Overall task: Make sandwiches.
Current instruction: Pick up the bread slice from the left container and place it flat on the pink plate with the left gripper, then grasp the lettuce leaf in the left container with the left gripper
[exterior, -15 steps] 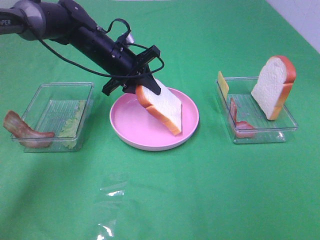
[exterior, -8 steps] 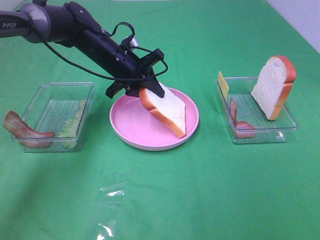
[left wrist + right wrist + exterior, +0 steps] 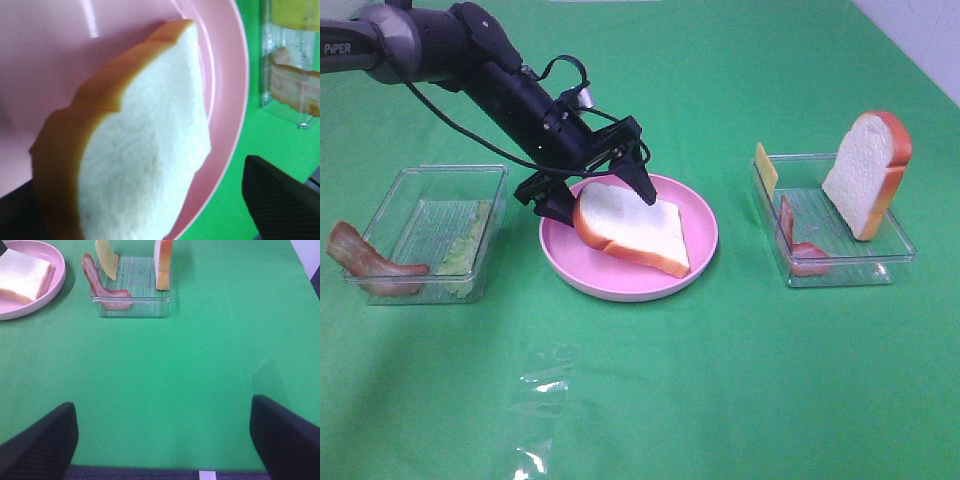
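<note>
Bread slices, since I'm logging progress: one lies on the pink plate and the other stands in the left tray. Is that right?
Not quite. One bread slice does lie on the pink plate, but the other slice stands in the right tray, not the left one. The exterior high view shows it.

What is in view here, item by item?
Cloth: one, green, tabletop.
Plate: one, pink, centre.
Trays: two, clear; left tray, right tray.
Bread slices: two, white, orange-brown crust; one lying on plate, one upright in right tray.
Bacon strips: two, red-brown; one draped over left tray's end, one in right tray.
Lettuce: one, pale green, left tray.
Cheese: one, yellow, right tray's corner.
Left hand: one, black, open, straddling the plate's bread.
Right hand: one, black, open, over bare cloth.
</note>
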{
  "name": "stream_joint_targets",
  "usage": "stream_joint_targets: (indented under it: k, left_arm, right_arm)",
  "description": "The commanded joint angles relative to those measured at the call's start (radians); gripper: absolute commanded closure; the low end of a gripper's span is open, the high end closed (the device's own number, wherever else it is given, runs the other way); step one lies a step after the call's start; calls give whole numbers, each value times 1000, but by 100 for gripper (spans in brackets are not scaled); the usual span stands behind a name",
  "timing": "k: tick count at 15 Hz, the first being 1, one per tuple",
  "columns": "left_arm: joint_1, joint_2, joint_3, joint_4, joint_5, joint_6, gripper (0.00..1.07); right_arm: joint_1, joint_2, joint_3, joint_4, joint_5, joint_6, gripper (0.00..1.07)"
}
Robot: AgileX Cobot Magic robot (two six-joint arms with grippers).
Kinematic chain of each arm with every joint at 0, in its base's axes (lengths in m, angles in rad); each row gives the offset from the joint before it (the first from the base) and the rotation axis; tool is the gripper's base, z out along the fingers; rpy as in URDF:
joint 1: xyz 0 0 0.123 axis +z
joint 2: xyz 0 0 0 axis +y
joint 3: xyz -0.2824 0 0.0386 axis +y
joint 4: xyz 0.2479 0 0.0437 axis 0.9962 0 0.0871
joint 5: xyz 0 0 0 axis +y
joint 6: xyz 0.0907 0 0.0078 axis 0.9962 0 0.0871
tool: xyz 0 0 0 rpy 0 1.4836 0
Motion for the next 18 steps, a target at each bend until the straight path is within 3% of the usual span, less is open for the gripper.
stream_joint_targets:
  k: [1,5,6,7,8,9,12,15,18]
  left_arm:
    - [-6,-66,-3,157,16,-73,24]
    - [-17,-176,-3,388,58,-142,24]
    - [-17,-200,-3,479,115,-197,24]
    - [-17,-206,-3,512,139,-218,24]
    - [-17,-226,-1,647,218,-281,24]
    - [-17,-237,-2,702,217,-319,24]
    - [-17,-285,25,685,216,-322,24]
    - [-17,-355,174,718,216,-326,24]
    - [-17,-333,205,721,216,-309,24]
  right_arm:
    - [0,-28,3,0,-12,-8,18]
    - [0,-28,3,0,-12,-8,18]
    - [0,-28,3,0,-12,-8,18]
    - [0,-28,3,0,-12,-8,18]
    - [0,-28,3,0,-12,-8,18]
    - [0,-28,3,0,-12,-8,18]
    - [0,-28,3,0,-12,-8,18]
    - [0,-28,3,0,-12,-8,18]
    - [0,-28,3,0,-12,-8,18]
